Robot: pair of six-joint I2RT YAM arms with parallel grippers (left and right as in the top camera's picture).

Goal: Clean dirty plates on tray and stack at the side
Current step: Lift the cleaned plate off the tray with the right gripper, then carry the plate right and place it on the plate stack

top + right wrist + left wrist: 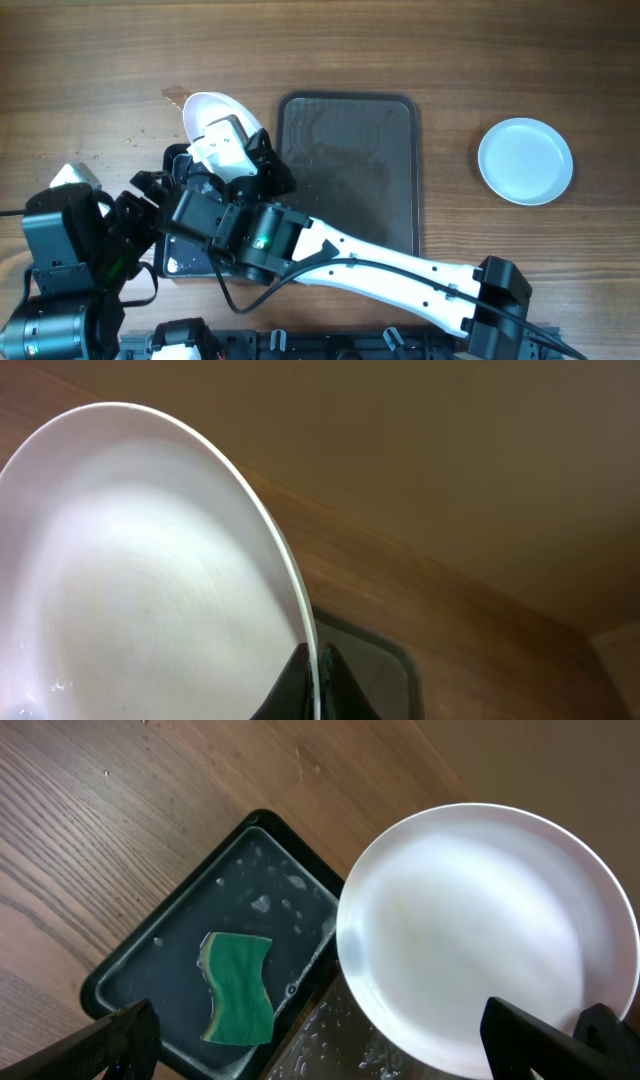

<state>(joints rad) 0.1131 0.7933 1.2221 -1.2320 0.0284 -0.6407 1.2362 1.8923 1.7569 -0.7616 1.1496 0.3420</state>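
My right gripper (315,685) is shut on the rim of a white plate (140,580) and holds it tilted on edge, above the table to the left of the dark brown tray (345,170). The plate looks plain white in the overhead view (203,113) and the left wrist view (490,930). My left gripper (330,1055) is open and empty, just below this plate. A second plain white plate (525,160) lies flat on the table at the far right. No other plate shows. The tray holds nothing but water drops.
A black container (150,960) with wet patches and a green sponge (238,988) sits left of the tray (335,1040), under both arms. The long white right arm (400,275) crosses the table's front edge. Bare wood lies between the tray and the far plate.
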